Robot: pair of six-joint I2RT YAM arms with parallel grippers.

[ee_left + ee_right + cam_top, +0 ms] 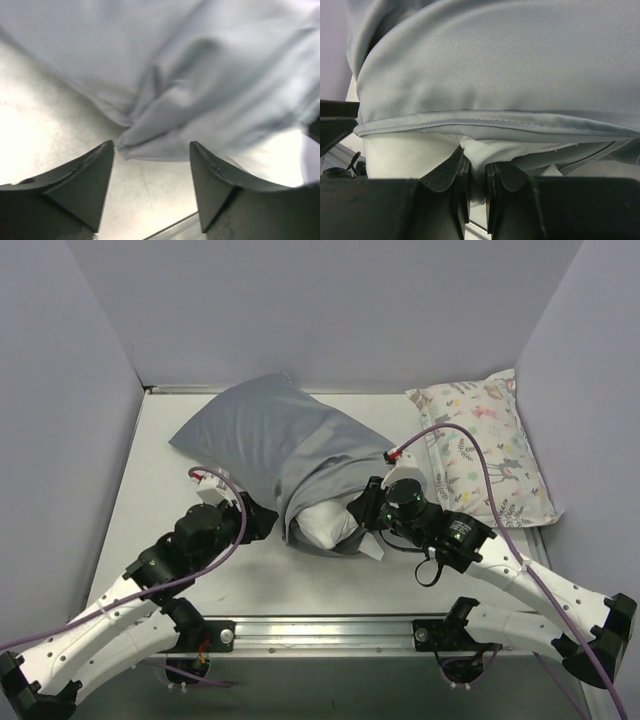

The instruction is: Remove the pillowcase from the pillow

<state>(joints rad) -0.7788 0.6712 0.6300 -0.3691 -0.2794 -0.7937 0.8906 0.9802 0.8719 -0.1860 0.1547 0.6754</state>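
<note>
The right pincer (475, 172) pinches a fold of the white pillow (400, 155) poking from the grey pillowcase (495, 65) on the worktop (330, 585). The left pincer (151, 150) gapes just beside the cloth. It looks soft, light and slippery, so the hem (470, 122) seems the best hold.

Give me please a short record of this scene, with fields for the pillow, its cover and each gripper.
pillowcase: grey, covers most of the pillow, opening toward the arms
pillow: white end sticks out of the opening
right gripper: shut on the pillow's white cloth, below the grey hem
left gripper: open, well above the table, a pillowcase fold just ahead
other: printed pillow, far right, apart
</note>
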